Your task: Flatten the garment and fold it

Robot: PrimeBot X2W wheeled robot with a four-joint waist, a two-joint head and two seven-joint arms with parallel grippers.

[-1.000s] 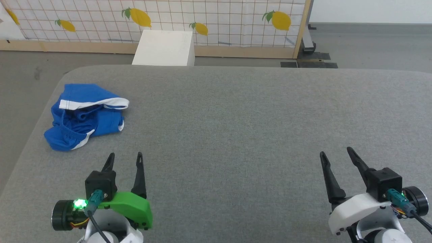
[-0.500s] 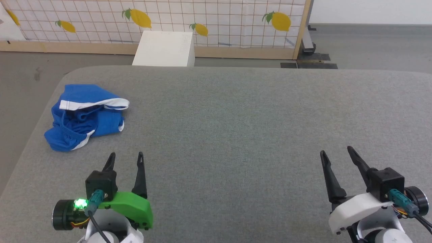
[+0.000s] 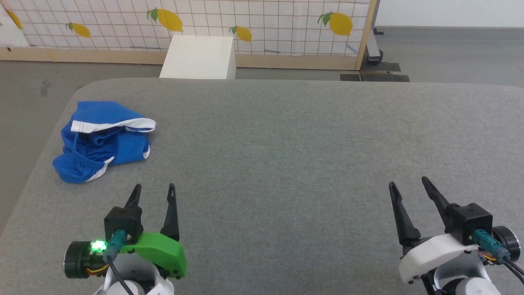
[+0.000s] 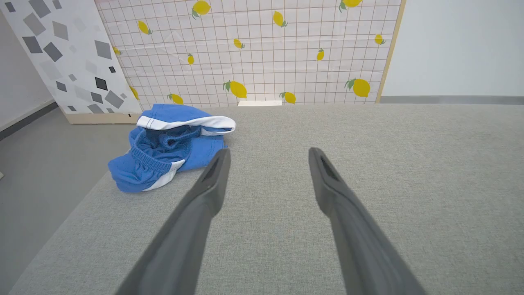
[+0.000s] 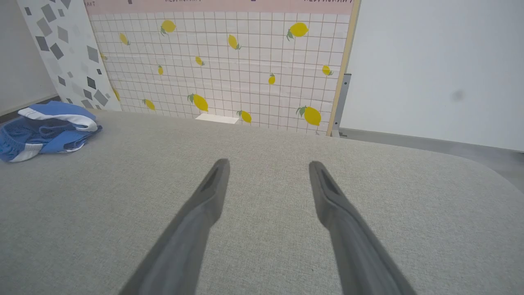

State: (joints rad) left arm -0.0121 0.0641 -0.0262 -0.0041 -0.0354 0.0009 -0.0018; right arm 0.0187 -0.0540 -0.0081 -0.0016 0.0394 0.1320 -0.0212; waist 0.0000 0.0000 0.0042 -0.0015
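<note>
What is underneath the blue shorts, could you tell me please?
The shorts lie crumpled on the grey padded surface; whether anything sits beneath their folds is hidden.

Blue white-trimmed garment (image 3: 102, 141) crumpled, near table's far-left corner.

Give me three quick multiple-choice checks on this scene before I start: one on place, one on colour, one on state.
1. Where does the garment lie on the grey table?
A. near the left edge, ahead of the left gripper
B. in the centre
C. at the right edge

2. What colour is the garment's trim?
A. yellow
B. red
C. white

3. How does the garment lie?
A. spread flat
B. crumpled in a heap
C. neatly folded

Answers:
1 A: the head view shows it by the table's left edge.
2 C: white bands cross the blue cloth.
3 B: the cloth is bunched, its waistband gaping.
</note>
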